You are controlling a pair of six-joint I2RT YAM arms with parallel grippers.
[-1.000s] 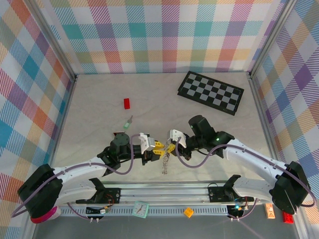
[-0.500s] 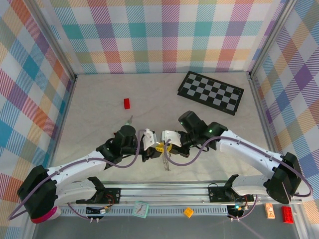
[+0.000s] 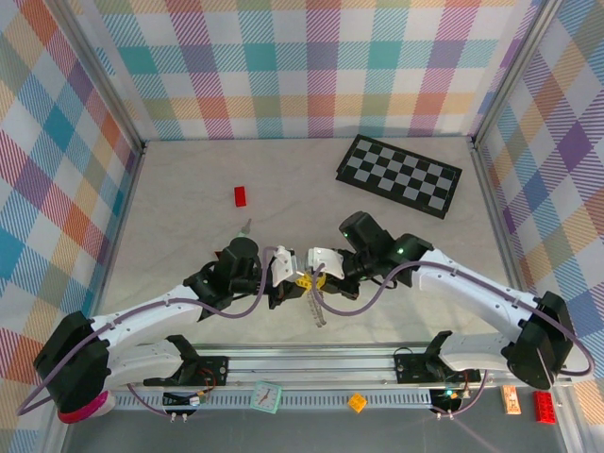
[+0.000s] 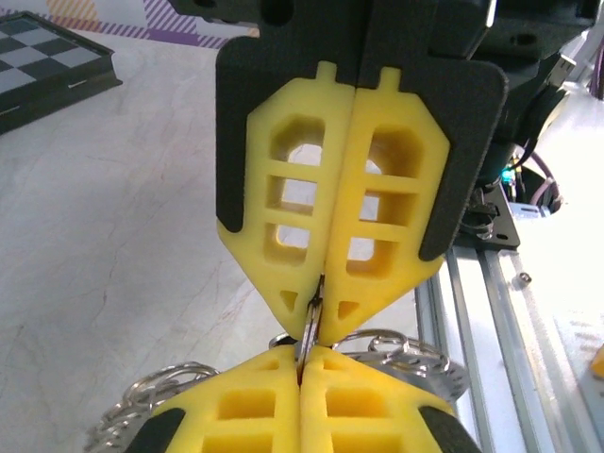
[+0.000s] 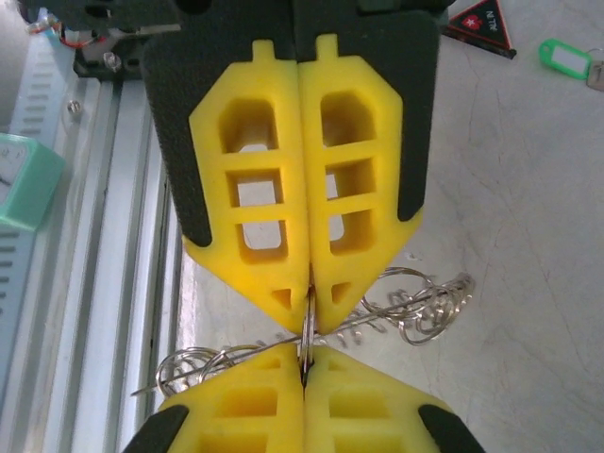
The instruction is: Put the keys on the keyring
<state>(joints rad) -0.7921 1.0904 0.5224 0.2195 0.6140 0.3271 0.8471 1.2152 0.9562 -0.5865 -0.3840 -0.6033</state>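
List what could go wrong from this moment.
1. The left fingers and right fingers are shut tip to tip on one thin wire of the keyring. Pulling apart could bend it or let it slip.
2. The light green key lies apart on the table while both are occupied. Letting go to fetch it may drop the keyring.

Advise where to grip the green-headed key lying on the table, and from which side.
Take the green-headed key by its plastic head, coming straight down from above, fingers across the head's narrow width. It lies flat on the table, and the head is its broadest part; the metal blade looks too thin to pinch reliably.
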